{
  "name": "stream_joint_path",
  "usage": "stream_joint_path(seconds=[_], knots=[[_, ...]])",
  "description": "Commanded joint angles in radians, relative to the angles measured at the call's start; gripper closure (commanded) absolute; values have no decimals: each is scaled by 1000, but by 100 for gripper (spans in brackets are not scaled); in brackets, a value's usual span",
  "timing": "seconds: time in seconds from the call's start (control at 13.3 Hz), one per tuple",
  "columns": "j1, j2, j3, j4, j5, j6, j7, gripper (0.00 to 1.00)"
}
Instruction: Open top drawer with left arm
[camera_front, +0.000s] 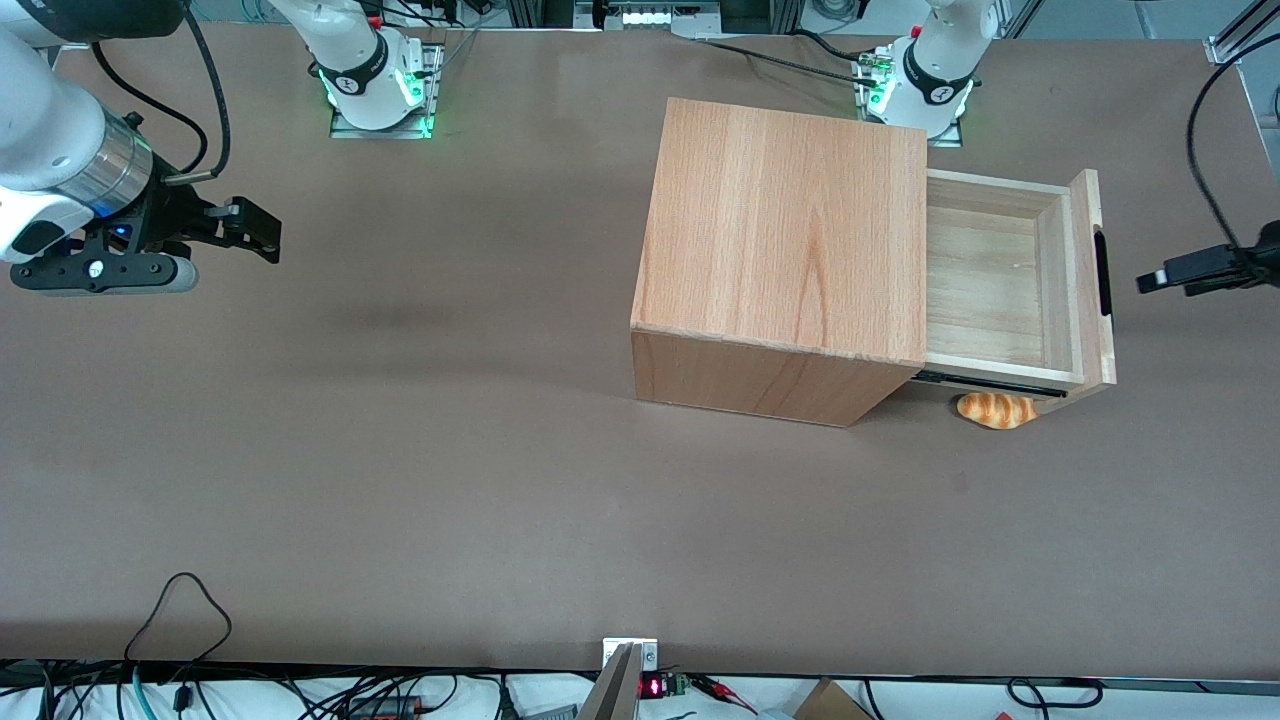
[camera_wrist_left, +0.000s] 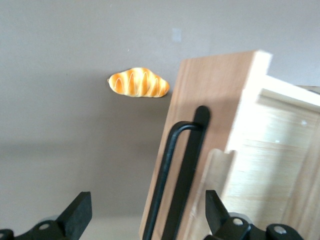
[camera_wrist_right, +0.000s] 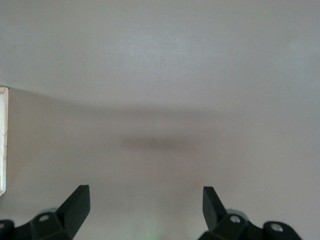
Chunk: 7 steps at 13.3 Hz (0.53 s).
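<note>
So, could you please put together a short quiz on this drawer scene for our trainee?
1. True or false: the top drawer is pulled out of the cabinet.
2. What lies in the drawer? A) a bread roll B) nothing visible C) a cable
3. Where is the bread roll relative to the drawer?

Key:
1. True; its pale interior shows.
2. B.
3. On the table, beside the drawer's front corner, nearer the front camera. The left gripper is open, clear of the bar handle, toward the working arm's end of the table.
</note>
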Motion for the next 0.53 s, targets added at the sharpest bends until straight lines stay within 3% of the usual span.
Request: stream_joint_path(seconds=[0.0,0.15,0.45], knots=[[-4,18,-16,135,31,-87,-25,0],[-7,9,-32,172,32,-93,-37,0],[-7,-6,-94,252,112,-127,-80,0]])
